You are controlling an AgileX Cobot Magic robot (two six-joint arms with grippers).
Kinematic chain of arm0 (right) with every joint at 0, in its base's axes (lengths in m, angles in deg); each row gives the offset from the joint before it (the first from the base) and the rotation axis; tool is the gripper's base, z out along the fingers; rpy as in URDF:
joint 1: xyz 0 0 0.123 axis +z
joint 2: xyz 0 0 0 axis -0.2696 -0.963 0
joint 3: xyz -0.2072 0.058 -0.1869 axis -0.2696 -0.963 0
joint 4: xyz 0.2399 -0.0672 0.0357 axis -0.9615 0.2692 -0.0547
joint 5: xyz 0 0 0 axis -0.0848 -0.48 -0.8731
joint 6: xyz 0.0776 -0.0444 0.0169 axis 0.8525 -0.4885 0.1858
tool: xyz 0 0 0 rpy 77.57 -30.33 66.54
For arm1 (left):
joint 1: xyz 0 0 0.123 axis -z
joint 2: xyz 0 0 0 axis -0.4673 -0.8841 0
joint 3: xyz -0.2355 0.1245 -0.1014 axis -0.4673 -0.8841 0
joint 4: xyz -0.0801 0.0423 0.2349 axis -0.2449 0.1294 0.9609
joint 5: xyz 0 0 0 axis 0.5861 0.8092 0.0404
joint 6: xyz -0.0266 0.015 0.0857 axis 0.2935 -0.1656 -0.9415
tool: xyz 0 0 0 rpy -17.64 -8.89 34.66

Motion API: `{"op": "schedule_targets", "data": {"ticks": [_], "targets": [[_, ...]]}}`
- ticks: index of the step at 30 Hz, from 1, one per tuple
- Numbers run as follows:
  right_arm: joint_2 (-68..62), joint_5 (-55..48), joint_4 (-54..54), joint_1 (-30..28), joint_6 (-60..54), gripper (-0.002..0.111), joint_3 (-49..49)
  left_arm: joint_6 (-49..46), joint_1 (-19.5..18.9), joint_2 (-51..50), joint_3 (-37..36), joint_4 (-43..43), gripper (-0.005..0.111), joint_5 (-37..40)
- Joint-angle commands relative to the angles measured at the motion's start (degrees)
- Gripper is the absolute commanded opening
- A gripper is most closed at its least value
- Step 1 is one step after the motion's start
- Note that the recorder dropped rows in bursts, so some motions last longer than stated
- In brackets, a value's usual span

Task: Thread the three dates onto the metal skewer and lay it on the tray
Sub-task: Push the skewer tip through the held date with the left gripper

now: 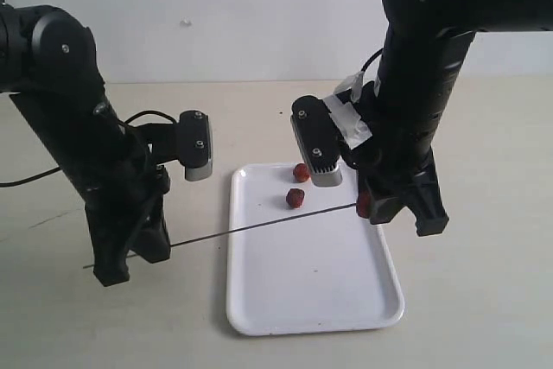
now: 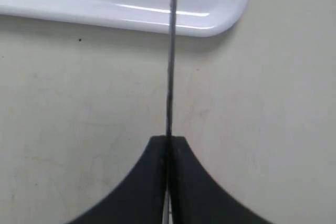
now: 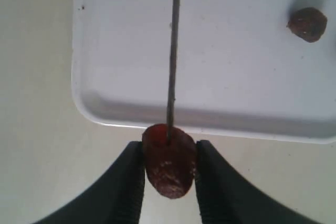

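Grey metal skewer (image 1: 259, 226), very thin and straight: clamped between the black left fingers (image 2: 142, 182), which are pressed fully together on it. A short end pokes out behind those fingers. The long part runs forward from their tips, over bare bench, across the tray's rim and above its floor, to the right fingers.

Black right fingers (image 3: 126, 187): partly apart, gripping one date between their tips, one finger on each flank.

Dark reddish-brown wrinkled held date (image 3: 168, 163): roundish, matte, lodged between the right fingertips, clear of the bench and just outside the tray's rim. The skewer's tip sits in the end that faces away from the fingers' base; how deep it goes cannot be told.

Dark reddish-brown wrinkled first loose date (image 1: 300, 172) and second loose date (image 1: 295, 199): both lying on the tray floor, beyond the right fingertips and to one side of the skewer shaft. They are near each other but apart, and the shaft touches neither.

White rectangular plastic tray (image 1: 311, 291): rounded corners, low raised rim, flat on the bench between the left fingers and the right fingers.

Pale beige bench (image 1: 484, 300): plain matt surface under the tray and both sets of fingers.
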Motion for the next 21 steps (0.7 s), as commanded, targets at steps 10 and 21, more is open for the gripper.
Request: {"op": "schedule_targets", "data": {"ticks": [10,21], "targets": [[0.6,0.1,-0.2,0.1,0.1,0.032,-0.3,4.0,1.0,0.1,0.6,2.5,0.000,4.8],[0.5,0.3,1.4,0.1,2.9,0.032,-0.3,4.3,1.0,0.1,0.6,2.5,0.000,4.7]]}}
